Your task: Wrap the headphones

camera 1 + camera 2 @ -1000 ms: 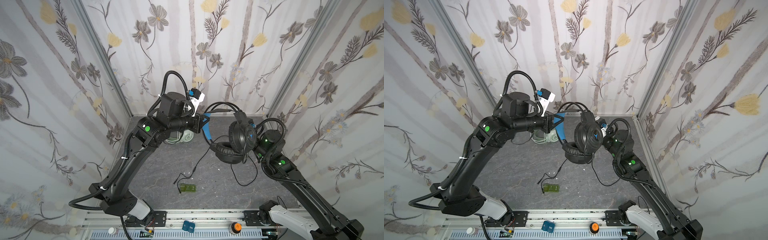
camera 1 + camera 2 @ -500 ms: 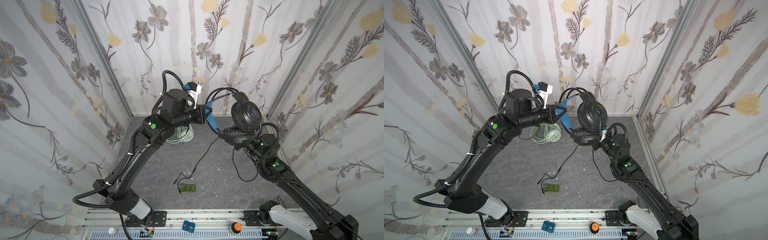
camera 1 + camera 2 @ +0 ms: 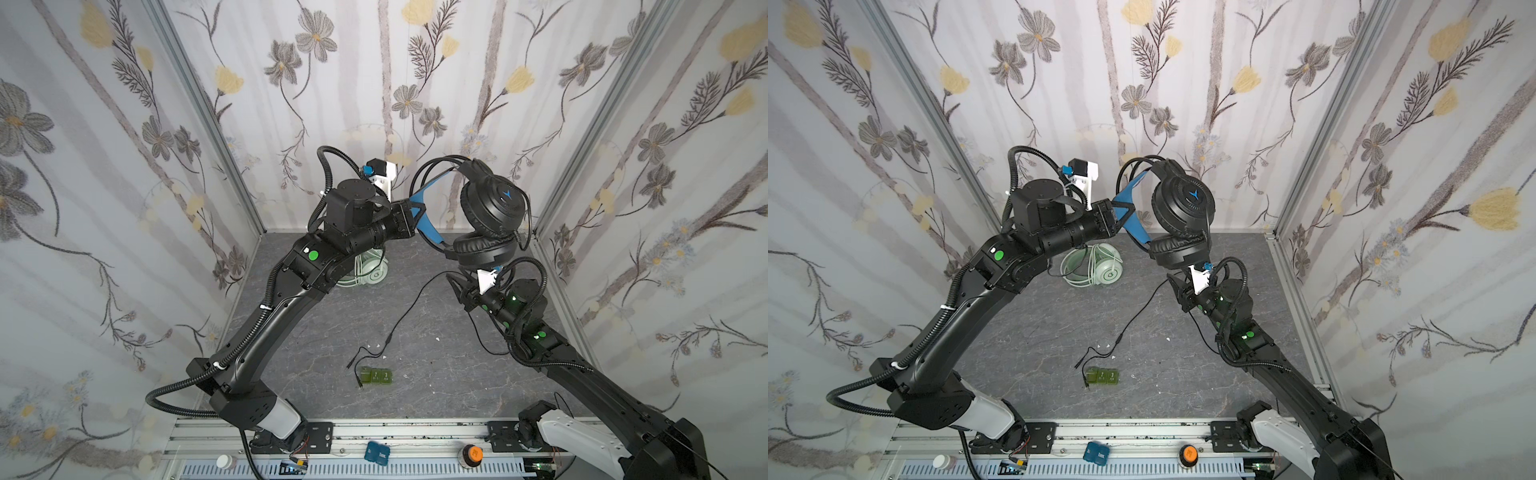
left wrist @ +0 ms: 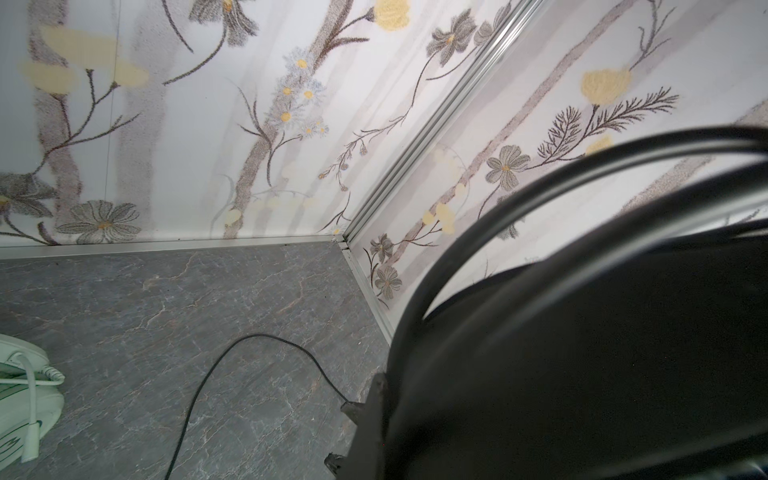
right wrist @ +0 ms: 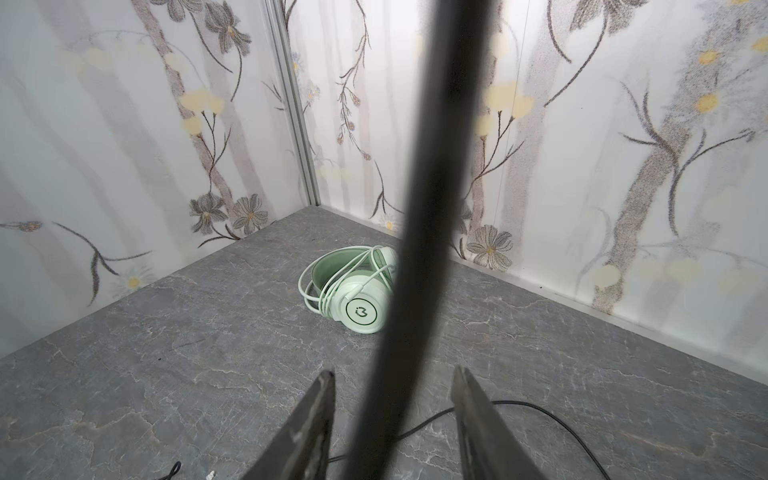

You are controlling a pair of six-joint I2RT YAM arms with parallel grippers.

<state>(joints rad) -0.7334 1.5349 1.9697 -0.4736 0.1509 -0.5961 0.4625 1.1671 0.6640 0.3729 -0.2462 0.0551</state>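
As my left gripper [image 3: 411, 216], clamped on the blue band [image 3: 428, 226], hoists the black over-ear headset [image 3: 492, 208] higher above the worktop's [image 3: 415, 374] back edge in both top views, my right gripper [image 3: 459, 291] has dropped beneath. Left wrist: its black cable [image 4: 249, 337] trails loose. Right wrist: jaws spread astride it; of two headsets, the mint-green plastic headset [image 5: 357, 291] lies wrapped, by the back edge.

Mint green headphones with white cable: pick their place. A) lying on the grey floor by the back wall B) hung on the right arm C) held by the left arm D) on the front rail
A: the mint green headphones lie on the grey marbled floor near the back wall, held by nothing.
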